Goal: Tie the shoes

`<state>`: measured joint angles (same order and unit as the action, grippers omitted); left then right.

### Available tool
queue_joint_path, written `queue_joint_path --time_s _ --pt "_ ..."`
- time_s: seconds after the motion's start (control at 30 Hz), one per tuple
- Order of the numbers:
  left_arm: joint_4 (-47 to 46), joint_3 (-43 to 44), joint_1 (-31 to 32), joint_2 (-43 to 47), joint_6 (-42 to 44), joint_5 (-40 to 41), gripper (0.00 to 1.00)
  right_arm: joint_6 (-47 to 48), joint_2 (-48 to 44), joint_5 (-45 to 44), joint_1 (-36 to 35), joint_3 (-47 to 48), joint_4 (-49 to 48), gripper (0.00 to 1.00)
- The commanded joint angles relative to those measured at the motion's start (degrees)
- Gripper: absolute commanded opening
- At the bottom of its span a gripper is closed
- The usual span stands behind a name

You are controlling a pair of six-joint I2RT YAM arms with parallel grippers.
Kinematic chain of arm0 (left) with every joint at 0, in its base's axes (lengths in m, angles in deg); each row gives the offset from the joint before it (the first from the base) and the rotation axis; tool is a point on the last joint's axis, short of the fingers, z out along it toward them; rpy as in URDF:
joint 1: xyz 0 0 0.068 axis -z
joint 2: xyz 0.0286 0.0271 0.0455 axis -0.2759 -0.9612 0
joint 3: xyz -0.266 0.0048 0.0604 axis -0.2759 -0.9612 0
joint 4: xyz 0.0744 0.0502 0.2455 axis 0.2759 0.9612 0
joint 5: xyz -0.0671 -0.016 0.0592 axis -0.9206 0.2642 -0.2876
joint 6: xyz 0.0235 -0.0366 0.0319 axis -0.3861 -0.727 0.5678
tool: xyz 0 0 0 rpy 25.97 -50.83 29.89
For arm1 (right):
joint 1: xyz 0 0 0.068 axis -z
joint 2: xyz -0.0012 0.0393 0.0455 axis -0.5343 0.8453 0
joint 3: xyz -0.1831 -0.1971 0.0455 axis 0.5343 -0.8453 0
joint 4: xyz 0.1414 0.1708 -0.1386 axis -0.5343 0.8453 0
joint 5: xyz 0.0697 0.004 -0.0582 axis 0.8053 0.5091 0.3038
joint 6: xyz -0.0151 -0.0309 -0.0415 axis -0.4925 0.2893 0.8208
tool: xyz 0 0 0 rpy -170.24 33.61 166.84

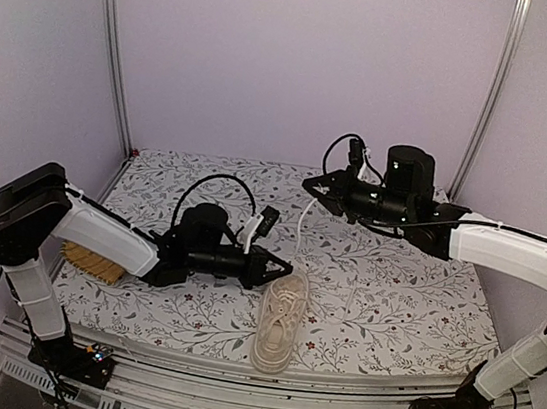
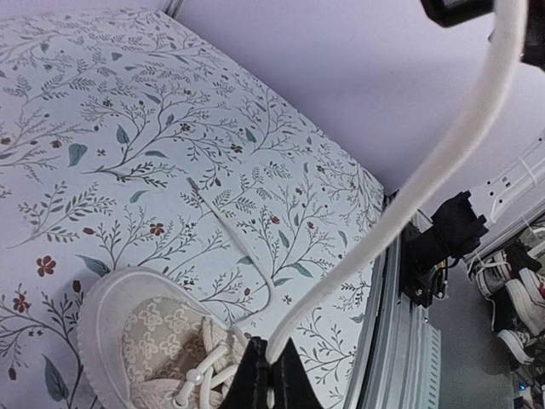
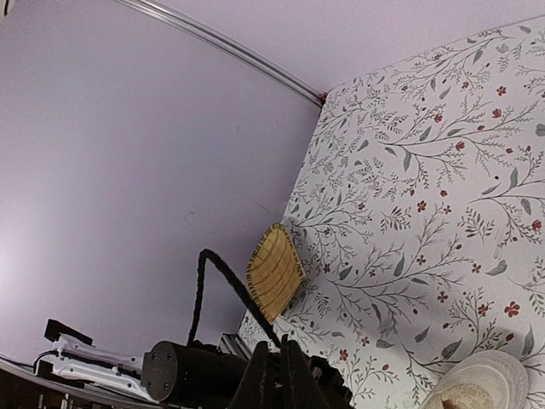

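The cream shoe [image 1: 280, 323] stands at the table's front edge, toe towards the arms; its laced top shows in the left wrist view [image 2: 162, 336]. My left gripper [image 1: 286, 266] hovers low over the shoe's far end, and its jaws [image 2: 271, 354] are shut on a thick pale lace [image 2: 409, 187]. That lace rises in a loose curve to my right gripper [image 1: 309, 183], which is held high above the table and shut on the lace's [image 1: 305, 219] upper part. The other lace [image 2: 230, 230] lies slack on the cloth. In the right wrist view the jaws [image 3: 281, 348] are pressed together, and the lace is hidden there.
A yellow woven mat [image 1: 94, 264] lies by the left wall, partly under the left arm; it also shows in the right wrist view [image 3: 274, 277]. The floral tablecloth [image 1: 393, 291] covers the table. A metal rail [image 2: 400, 341] runs along the table's near edge.
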<state>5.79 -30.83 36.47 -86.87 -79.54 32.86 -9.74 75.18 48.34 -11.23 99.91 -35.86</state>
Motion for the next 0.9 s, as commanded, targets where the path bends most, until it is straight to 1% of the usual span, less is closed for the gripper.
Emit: queue_joint_path --time_s 0.0,0.1,0.13,0.17,0.2,0.23,0.27,0.3,0.33,0.37,0.4,0.5,0.7,0.83,0.87 --pt "-3.37 -2.3 -0.01 2.63 -2.44 -0.27 0.0 7.41 6.65 -6.2 -0.43 5.99 8.69 0.02" --pt "-5.17 -4.2 -0.02 3.2 -5.26 0.63 0.0 10.14 12.67 -8.47 -0.55 11.17 14.48 0.08" --pt "-6.11 -4.79 -0.02 3.33 -6.3 1.39 0.0 10.65 15.2 -8.82 -0.51 12.5 15.5 0.1" --pt "-6.56 -5.28 -0.1 3.45 -7.32 2.17 0.0 11.44 16.24 -9.07 -0.55 13.3 16.27 0.15" --pt "-6.41 -5.46 -0.11 3.36 -8.13 2.9 0.0 12.05 18.13 -9.15 -0.57 13.89 17.13 0.24" --pt "-5.75 -5.43 -0.06 3.34 -9.03 3.62 0.0 13.37 19.12 -9.08 -0.62 14.47 17.97 0.37" --pt "-4.48 -5.3 -0.02 3.27 -9.83 4.6 0.0 14.79 19.45 -9.21 -0.59 14.74 18.61 0.53" --pt "-3.51 -5.18 -0.02 3.25 -10.53 5.4 0.0 15.92 19.16 -9.8 -0.59 14.6 19.45 0.65" --pt "-2.77 -5.16 -0.02 3.22 -11.13 6.03 0.0 17.22 18.29 -11.19 -0.6 14.23 20.27 0.73" --pt "-2.36 -5.22 -0.01 3.16 -11.68 6.54 0.0 17.89 17.24 -13.0 -0.52 13.7 21.58 0.78" --pt "-2.13 -5.28 -0.06 3.22 -12.11 7.03 0.0 18.79 15.9 -15.4 -0.47 13.02 22.97 0.81" --pt "-1.67 -5.66 -0.04 3.22 -12.88 7.97 0.0 20.06 11.71 -20.89 0.17 9.65 27.67 0.82" --pt "-0.85 -5.78 -0.39 2.71 -14.13 7.37 0.0 16.16 3.97 -23.07 2.65 -2.56 34.06 0.81" --pt "-0.77 -5.31 -0.52 2.36 -14.3 6.98 0.0 12.13 1.34 -22.81 2.65 -8.69 37.29 0.73" --pt "-0.91 -5.26 -0.54 2.29 -14.43 6.91 0.0 11.24 1.04 -22.26 2.66 -9.82 37.34 0.7"
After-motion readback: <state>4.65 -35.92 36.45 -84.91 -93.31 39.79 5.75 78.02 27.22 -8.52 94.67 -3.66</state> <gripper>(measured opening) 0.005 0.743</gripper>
